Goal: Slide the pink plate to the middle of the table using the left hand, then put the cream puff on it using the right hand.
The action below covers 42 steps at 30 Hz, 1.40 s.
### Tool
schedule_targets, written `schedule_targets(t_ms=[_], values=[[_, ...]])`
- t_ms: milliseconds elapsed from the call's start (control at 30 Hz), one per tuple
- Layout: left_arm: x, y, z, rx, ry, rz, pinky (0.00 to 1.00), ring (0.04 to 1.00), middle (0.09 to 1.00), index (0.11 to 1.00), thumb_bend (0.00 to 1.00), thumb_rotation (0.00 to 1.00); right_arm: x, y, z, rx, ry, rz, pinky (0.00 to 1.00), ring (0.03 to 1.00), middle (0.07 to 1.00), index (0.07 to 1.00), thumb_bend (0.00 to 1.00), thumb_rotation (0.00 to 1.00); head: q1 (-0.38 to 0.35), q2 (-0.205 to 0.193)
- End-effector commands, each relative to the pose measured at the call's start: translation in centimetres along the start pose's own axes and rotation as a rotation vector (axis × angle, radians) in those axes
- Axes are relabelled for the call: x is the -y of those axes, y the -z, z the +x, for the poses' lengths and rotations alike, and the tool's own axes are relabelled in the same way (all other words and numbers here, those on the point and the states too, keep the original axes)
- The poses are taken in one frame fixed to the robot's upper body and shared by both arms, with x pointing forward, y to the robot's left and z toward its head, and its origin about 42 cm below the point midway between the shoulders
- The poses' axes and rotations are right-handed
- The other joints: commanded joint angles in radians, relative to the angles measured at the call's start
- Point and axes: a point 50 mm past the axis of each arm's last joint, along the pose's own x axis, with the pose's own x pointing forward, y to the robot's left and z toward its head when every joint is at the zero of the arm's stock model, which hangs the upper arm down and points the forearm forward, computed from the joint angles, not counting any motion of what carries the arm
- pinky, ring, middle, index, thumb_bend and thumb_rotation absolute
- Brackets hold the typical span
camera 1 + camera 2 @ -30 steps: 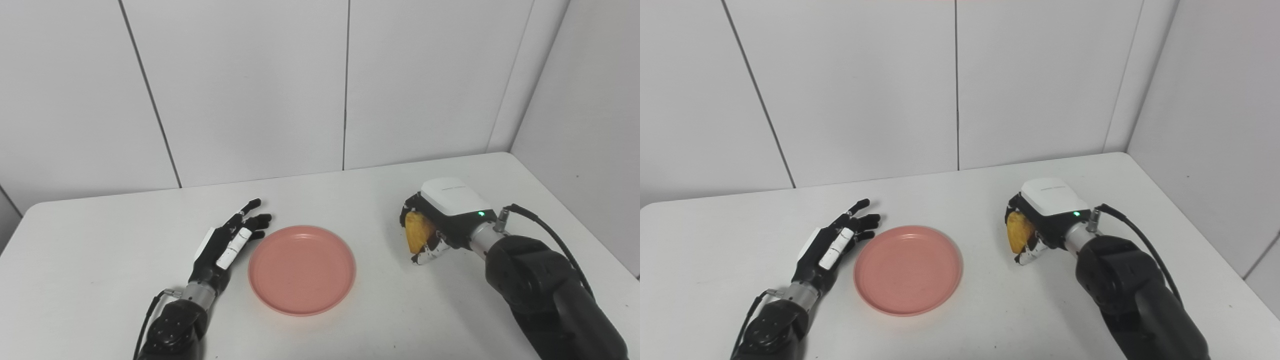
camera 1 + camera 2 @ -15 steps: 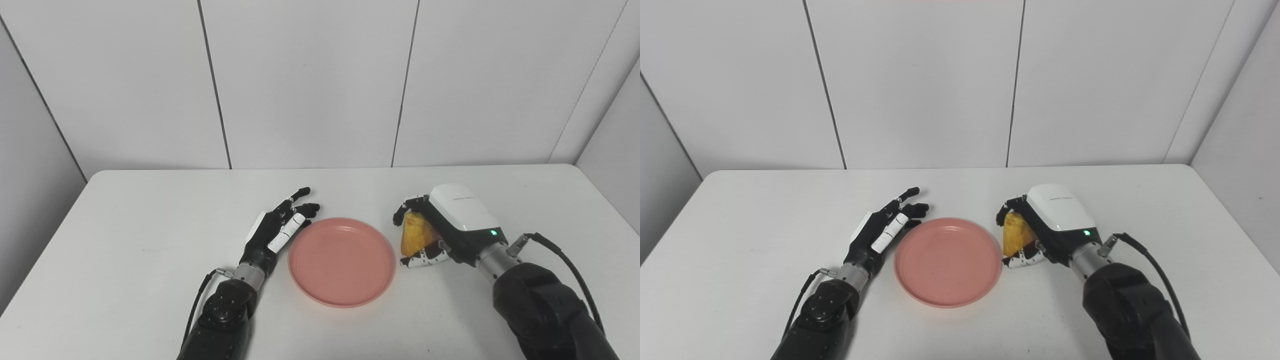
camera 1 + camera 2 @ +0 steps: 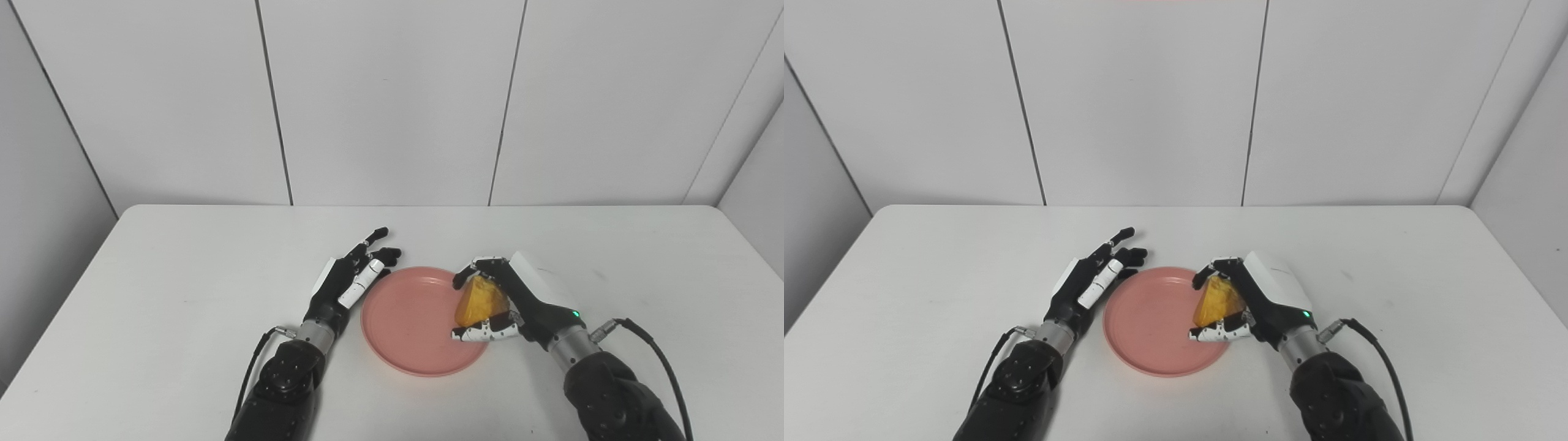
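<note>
The pink plate (image 3: 411,320) lies flat near the middle of the white table (image 3: 184,275). My right hand (image 3: 511,300) is shut on the golden cream puff (image 3: 479,303) and holds it over the plate's right rim; whether it touches the plate cannot be told. My left hand (image 3: 352,278) is open and empty, fingers stretched out flat, lying on the table just beside the plate's left edge. In the right eye view the plate (image 3: 1151,321), the puff (image 3: 1217,302), the right hand (image 3: 1258,300) and the left hand (image 3: 1093,278) show the same layout.
White wall panels (image 3: 392,98) stand right behind the table's far edge. A black cable (image 3: 658,361) trails from my right wrist over the table's right front part. No other objects lie on the table.
The camera view has shifted. My right hand has carried the cream puff leftward from beside the plate to over its right rim. The left hand and plate have stayed put.
</note>
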Motion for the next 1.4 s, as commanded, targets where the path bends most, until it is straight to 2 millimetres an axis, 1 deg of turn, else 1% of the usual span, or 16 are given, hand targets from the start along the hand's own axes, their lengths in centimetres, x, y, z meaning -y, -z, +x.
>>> schedule_targets(t_ms=[0,100,167,333,433,533,633,700,767,933,1000,1067,1300,1367], values=[[2.8,2.7,-1.2,-0.113,0.087,-0.024,0.74,0.786,0.769,0.871,0.75,0.78,0.1,-1.1,0.9,0.052,0.051,0.178,0.34,0.406,0.499,0.521,0.51,0.0,0.001,0.001],[2.8,2.8,-1.2,-0.116,0.088,-0.02,0.74,0.781,0.767,0.872,0.75,0.78,-0.8,-1.1,1.1,0.041,0.069,0.325,0.33,0.397,0.484,0.543,0.51,0.0,-0.004,-0.001],[2.8,2.9,-1.2,-0.119,0.089,-0.015,0.73,0.774,0.767,0.871,0.76,0.79,-1.5,-1.2,1.3,0.039,0.092,0.389,0.36,0.411,0.466,0.548,0.51,0.0,-0.005,-0.003],[3.0,3.1,-1.1,-0.111,0.092,-0.007,0.72,0.763,0.764,0.858,0.77,0.79,-2.7,-1.1,1.5,0.061,0.141,0.409,0.38,0.424,0.467,0.537,0.51,0.0,-0.001,-0.007],[3.1,3.1,-1.1,-0.106,0.089,-0.009,0.7,0.741,0.746,0.841,0.76,0.78,-3.4,-1.1,1.6,0.083,0.161,0.479,0.36,0.407,0.472,0.545,0.51,0.0,0.003,-0.01],[3.2,3.1,-1.1,-0.108,0.087,-0.01,0.69,0.745,0.757,0.845,0.77,0.78,-4.0,-1.0,1.7,0.128,0.191,0.548,0.35,0.396,0.479,0.548,0.51,0.0,0.006,-0.009],[3.1,3.0,-1.1,-0.111,0.089,0.005,0.7,0.755,0.768,0.858,0.77,0.8,-4.5,-0.7,1.7,0.22,0.23,0.533,0.37,0.406,0.495,0.531,0.51,0.0,0.012,-0.008],[3.0,3.1,-1.3,-0.114,0.09,0.002,0.7,0.76,0.768,0.865,0.77,0.8,-4.9,-0.6,1.7,0.267,0.255,0.522,0.38,0.422,0.516,0.502,0.51,0.0,0.014,-0.008],[2.8,3.1,-1.4,-0.115,0.088,-0.003,0.71,0.771,0.763,0.853,0.77,0.8,-5.2,-0.6,1.7,0.296,0.279,0.527,0.38,0.424,0.518,0.5,0.51,0.0,0.016,-0.008],[2.5,3.3,-1.7,-0.117,0.088,0.005,0.72,0.767,0.756,0.825,0.77,0.81,-6.1,-0.7,1.9,0.342,0.346,0.534,0.38,0.429,0.522,0.495,0.52,0.0,0.016,-0.003],[2.5,3.3,-1.7,-0.119,0.089,0.004,0.69,0.752,0.744,0.806,0.76,0.81,-6.4,-0.9,2.0,0.352,0.368,0.534,0.39,0.432,0.523,0.492,0.52,0.0,0.015,-0.003],[2.5,3.4,-1.7,-0.121,0.092,0.005,0.69,0.756,0.753,0.804,0.77,0.8,-6.6,-1.2,2.2,0.358,0.378,0.517,0.4,0.437,0.514,0.492,0.52,0.0,0.014,-0.001],[2.8,3.4,-1.5,-0.118,0.1,0.017,0.69,0.762,0.773,0.805,0.78,0.8,-6.7,-1.7,2.3,0.377,0.379,0.463,0.38,0.425,0.513,0.504,0.52,0.0,0.009,0.0],[2.9,3.4,-1.5,-0.113,0.103,0.013,0.69,0.754,0.775,0.768,0.75,0.79,-6.6,-1.6,2.3,0.383,0.377,0.441,0.38,0.429,0.515,0.501,0.52,0.0,0.011,0.001]])
